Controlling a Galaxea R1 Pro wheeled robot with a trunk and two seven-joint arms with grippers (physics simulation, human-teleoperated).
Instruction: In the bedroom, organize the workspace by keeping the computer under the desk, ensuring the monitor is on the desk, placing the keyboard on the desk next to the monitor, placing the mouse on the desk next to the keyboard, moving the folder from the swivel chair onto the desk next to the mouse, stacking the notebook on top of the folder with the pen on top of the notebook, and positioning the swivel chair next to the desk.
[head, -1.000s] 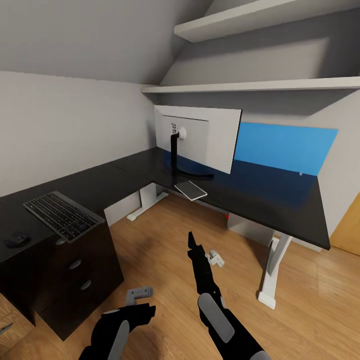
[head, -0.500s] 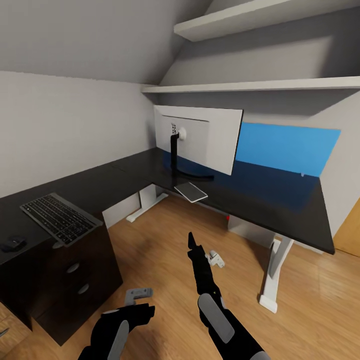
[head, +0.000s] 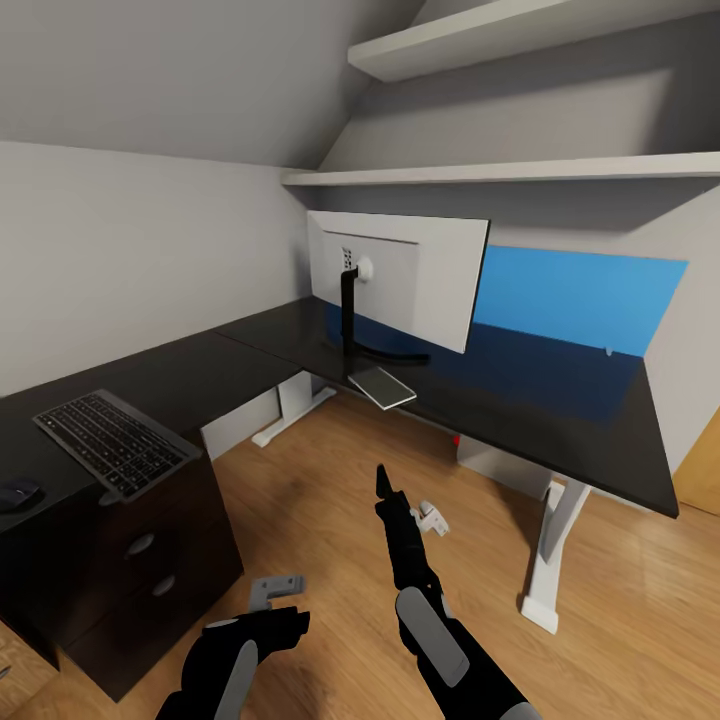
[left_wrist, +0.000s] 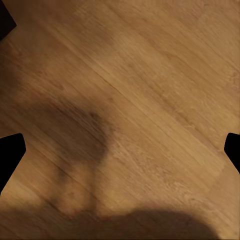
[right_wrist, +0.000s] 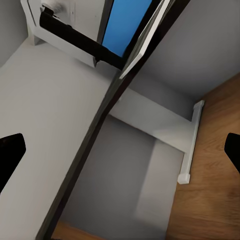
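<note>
The view has moved slightly forward, sliding the keyboard (head: 118, 442) and mouse (head: 20, 492) leftward. The matte keyboard lies on the glossy desk (head: 560, 420), ahead-left of the left gripper (head: 278, 588), long axis diagonal, well apart from the monitor (head: 400, 278). Both grippers, including the right gripper (head: 430, 517), seem open and empty.

We see our two glossy black forearms, each with a long pale grey inlay panel along its top. Our left gripper (head: 279, 588) has black fingers, with a small grey bracket-shaped piece beside it; our right gripper (head: 430, 517) has slim black fingers, with a pale grey piece beside it.
</note>
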